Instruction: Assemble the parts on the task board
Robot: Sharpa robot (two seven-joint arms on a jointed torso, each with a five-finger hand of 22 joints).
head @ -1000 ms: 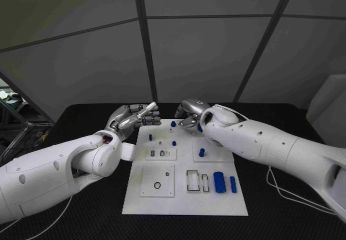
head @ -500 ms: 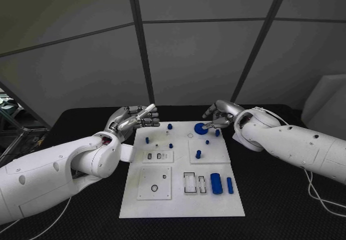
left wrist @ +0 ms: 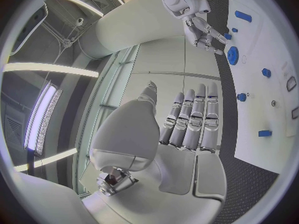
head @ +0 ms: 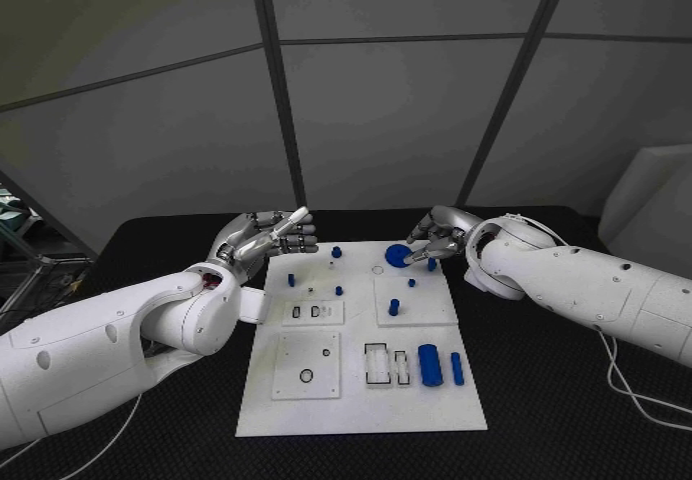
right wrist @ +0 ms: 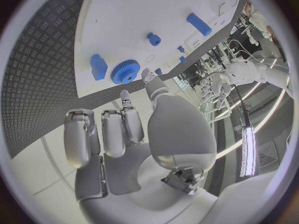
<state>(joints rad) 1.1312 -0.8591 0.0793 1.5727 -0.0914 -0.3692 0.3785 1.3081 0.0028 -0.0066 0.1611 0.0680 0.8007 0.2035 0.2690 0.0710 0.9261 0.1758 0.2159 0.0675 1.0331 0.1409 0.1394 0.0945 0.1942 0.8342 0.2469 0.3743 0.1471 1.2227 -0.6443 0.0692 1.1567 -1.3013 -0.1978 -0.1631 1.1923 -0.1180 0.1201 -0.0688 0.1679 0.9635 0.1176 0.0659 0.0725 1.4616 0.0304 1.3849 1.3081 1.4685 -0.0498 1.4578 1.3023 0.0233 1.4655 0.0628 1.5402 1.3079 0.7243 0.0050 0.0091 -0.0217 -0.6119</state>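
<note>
In the head view, the left hand is hovering at the far left corner of the task board, fingers apart and holding nothing. The right hand is hanging just beside the blue gear at the far edge.

In the left wrist view, the fingers are lying straight.

In the right wrist view, the fingers are curled and empty near the gear.

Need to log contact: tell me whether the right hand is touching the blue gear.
Apart. The right wrist view shows bare board between the fingers and the gear; the right hand hovers beside it.
</note>
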